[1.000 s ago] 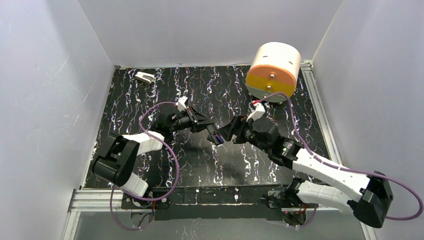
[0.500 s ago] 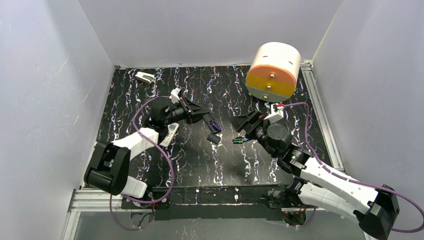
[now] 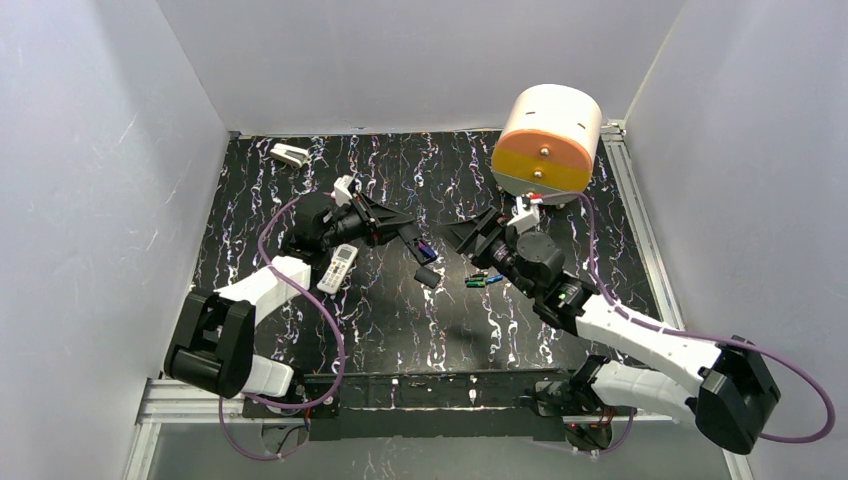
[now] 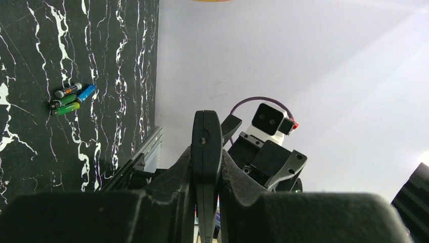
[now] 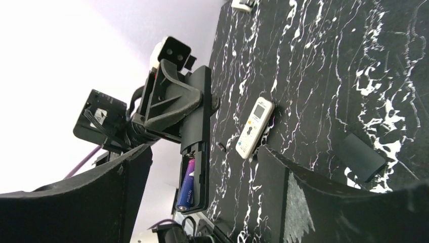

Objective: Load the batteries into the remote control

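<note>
- Right pincer [image 3: 463, 233] released, empty, hovering just behind the batteries [image 3: 483, 281] lying on the bench [image 3: 400, 330], long axes left-right.
- Left pincer [image 3: 403, 228] clenched on black remote [image 5: 196, 147], open bay facing right arm.

White lettering runs along the purple cylindrical battery [image 5: 186, 183] seated in the long black plastic strip [image 5: 196, 121], but it is too small to read. Nothing else shows legible text.

Lab enclosure: white walls [image 3: 100, 150], black marbled mat [image 3: 400, 320]
</note>
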{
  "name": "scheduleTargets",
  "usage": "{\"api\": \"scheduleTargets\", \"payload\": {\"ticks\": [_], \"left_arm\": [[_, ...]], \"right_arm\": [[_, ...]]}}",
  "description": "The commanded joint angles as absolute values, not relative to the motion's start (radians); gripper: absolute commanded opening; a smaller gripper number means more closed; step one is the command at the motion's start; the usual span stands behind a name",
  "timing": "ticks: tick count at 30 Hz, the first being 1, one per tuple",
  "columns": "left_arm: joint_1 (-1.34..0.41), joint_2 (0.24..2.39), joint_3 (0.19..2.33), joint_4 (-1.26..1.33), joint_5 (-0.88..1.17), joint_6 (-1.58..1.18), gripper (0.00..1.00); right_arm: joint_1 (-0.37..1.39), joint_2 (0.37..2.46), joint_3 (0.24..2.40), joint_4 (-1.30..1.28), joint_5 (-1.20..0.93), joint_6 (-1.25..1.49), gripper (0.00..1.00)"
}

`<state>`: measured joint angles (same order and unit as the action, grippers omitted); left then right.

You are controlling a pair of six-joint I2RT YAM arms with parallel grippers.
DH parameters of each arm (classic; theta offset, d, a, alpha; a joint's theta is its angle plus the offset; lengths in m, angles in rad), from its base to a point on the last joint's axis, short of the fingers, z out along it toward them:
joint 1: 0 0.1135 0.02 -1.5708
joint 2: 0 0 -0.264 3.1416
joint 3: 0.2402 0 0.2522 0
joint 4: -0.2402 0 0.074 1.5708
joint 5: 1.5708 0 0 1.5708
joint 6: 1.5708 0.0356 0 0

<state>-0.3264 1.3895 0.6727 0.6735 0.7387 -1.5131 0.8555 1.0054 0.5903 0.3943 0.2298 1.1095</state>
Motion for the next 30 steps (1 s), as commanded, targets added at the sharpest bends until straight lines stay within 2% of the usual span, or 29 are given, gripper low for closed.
{"api": "scheduleTargets", "payload": {"ticks": [1,3,8,10,21,30], "left_arm": [[-0.309,1.340,0.715,0.662,0.776,-1.482,0.00],[-0.305,1.344,0.721,0.657,0.780,-1.468,0.00],[-0.298,1.348,0.728,0.619,0.781,-1.417,0.00],[-0.296,1.347,0.731,0.606,0.782,-1.402,0.00],[-0.293,1.342,0.734,0.577,0.788,-1.364,0.00],[-0.293,1.336,0.726,0.577,0.773,-1.363,0.00]], "right_arm": [[0.853,1.067,0.704,0.375,0.099,1.021,0.81],[0.854,1.093,0.725,0.338,0.046,0.979,0.77],[0.857,1.126,0.730,0.370,-0.065,0.917,0.78],[0.858,1.145,0.749,0.339,-0.078,0.896,0.72],[0.860,1.193,0.782,0.282,-0.043,0.861,0.51],[0.860,1.187,0.771,0.245,0.038,0.899,0.44]]}}
